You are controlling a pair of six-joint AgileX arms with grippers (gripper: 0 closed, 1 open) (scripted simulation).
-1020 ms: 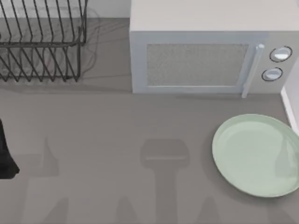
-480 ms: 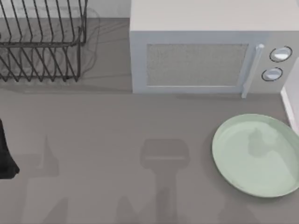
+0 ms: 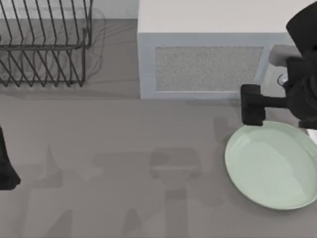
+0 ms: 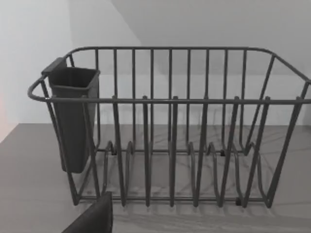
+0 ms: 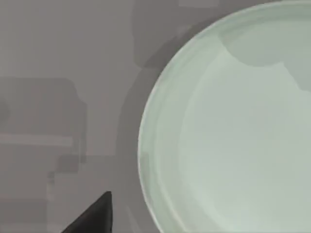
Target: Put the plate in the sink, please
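1. No brand, label or readable writing shows on the microwave, the dish rack or the plate
2. The table is a plain grey surface crossed by soft shadows; behind the dish rack stands a pale wall
3. The plate, pale mint-green and round with a shallow raised rim, lies flat on the table at its right side, in front of the microwave's right end and near the table's right edge
4. The right arm reaches in from the top view's right edge over the microwave's control end, with a dark boxy part just beyond the plate's far rim; whether its claw is released or clenched I cannot tell
5. The left arm sits parked at the table's left edge; its claw's state cannot be told either
6. The left wrist view adds a dark cutlery cup hung on one end of the wire rack
7. The right wrist view looks down on the plate's rim and smooth inside, with a dark fingertip over bare table beside the rim
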